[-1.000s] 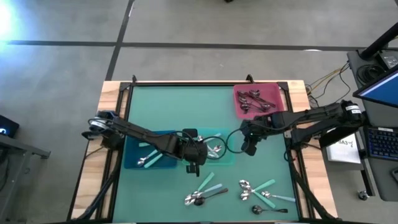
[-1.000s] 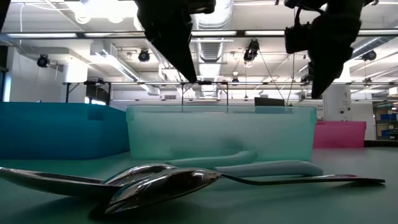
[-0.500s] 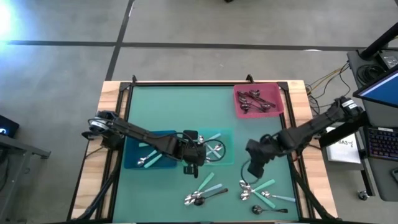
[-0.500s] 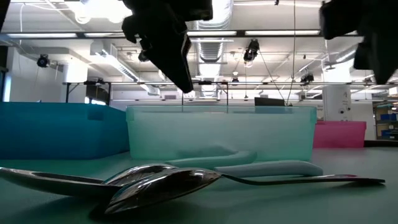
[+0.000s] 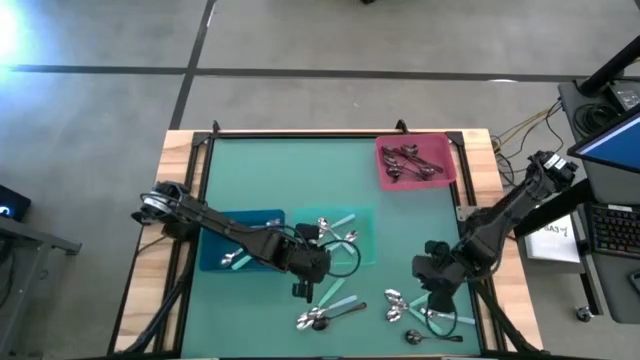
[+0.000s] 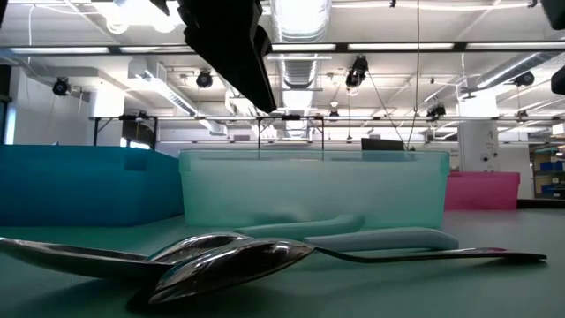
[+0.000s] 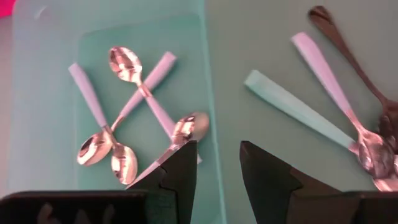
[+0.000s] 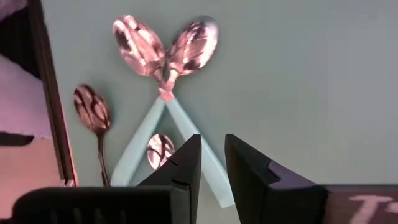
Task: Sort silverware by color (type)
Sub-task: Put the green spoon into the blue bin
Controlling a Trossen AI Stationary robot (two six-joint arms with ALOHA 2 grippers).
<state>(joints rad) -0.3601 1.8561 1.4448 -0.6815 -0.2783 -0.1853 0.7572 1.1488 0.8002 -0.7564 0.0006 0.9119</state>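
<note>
- The left arm reaches from the table's left edge across the blue bin (image 5: 215, 262). Its left gripper (image 5: 303, 288) hangs at the near edge of the teal bin (image 5: 370, 255), fingers slightly spread with nothing between them.
- In the left wrist view, the fingers (image 7: 180, 171) straddle that bin's wall, with teal-handled spoons (image 7: 127, 102) crossed inside the bin.
- More teal-handled spoons (image 7: 329, 102) lie on the mat (image 5: 290, 180) outside, beside a dark spoon (image 7: 339, 43).
- The right arm angles in from the table's right edge. Its right gripper (image 5: 437, 293) is low over the loose spoons (image 5: 420, 310) near the front right, fingers narrowly apart and empty.
- Beneath it, two teal-handled spoons (image 8: 165, 53) cross in a V.
- Dark spoons (image 5: 408, 163) lie in the pink bin (image 5: 445, 150).
- A paper by the right arm's base bears writing too small to read.
</note>
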